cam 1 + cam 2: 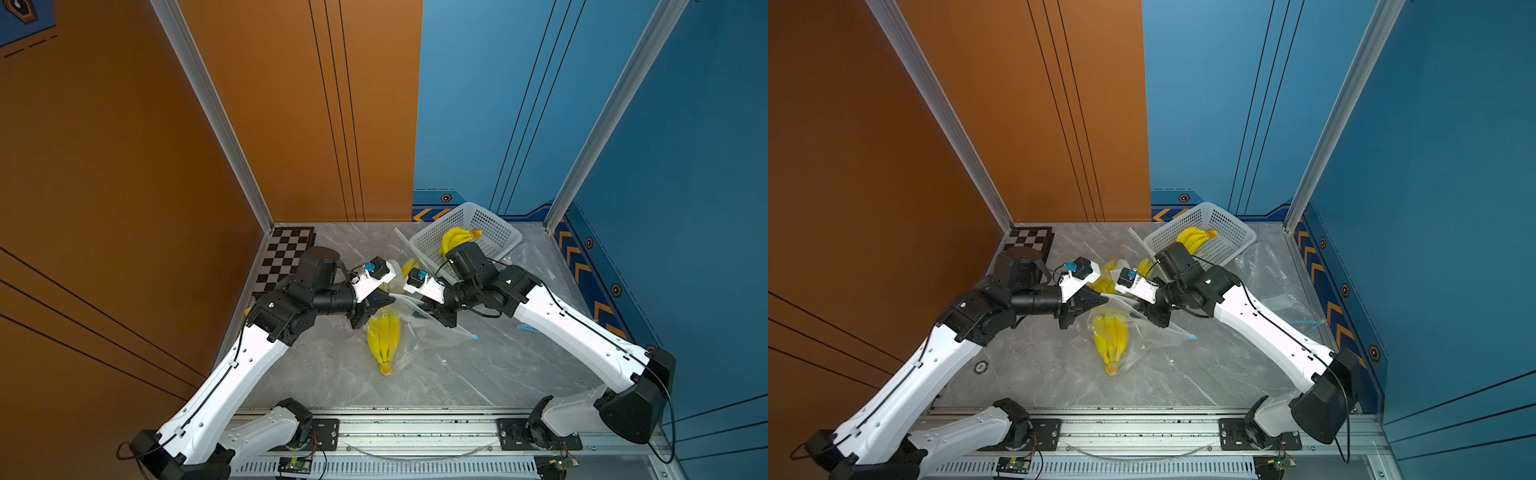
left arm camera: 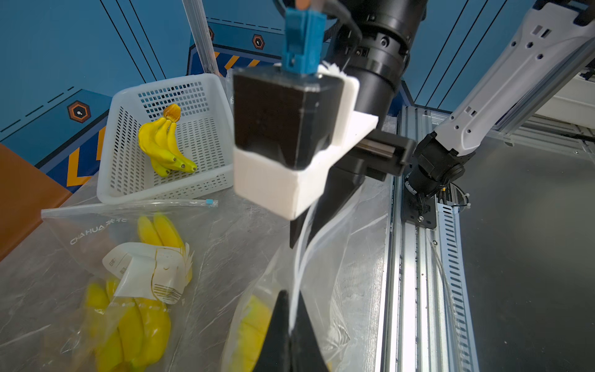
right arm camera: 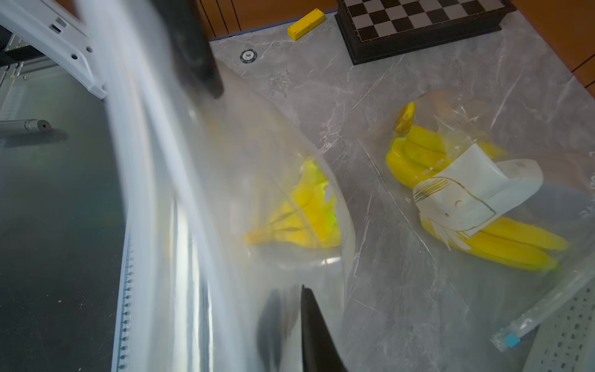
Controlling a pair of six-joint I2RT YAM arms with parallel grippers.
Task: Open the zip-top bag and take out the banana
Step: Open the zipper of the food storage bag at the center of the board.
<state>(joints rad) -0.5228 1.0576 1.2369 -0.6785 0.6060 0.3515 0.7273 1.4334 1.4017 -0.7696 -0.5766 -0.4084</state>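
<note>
A clear zip-top bag (image 1: 419, 332) is held up over mid-table with a yellow banana (image 1: 384, 340) bunch inside, seen in both top views (image 1: 1111, 340). My left gripper (image 1: 388, 300) is shut on the bag's white zip strip at the mouth end; in the left wrist view the strip runs up from between the closed jaws (image 2: 291, 322). My right gripper (image 1: 417, 309) faces it close by, closing on the bag's film. In the right wrist view one of the fingers (image 3: 314, 325) is in front of the film and the other behind it. The blue slider (image 1: 473, 336) sits at the strip's far end.
A white basket (image 1: 498, 232) at the back holds another banana bunch (image 1: 457, 239). A second bagged bunch with a paper label (image 2: 141, 290) lies behind the grippers. Loose empty bags (image 1: 536, 266) lie on the right. A chessboard (image 1: 286, 257), a poker chip (image 1: 980, 367) and a yellow block (image 3: 306, 19) are on the left.
</note>
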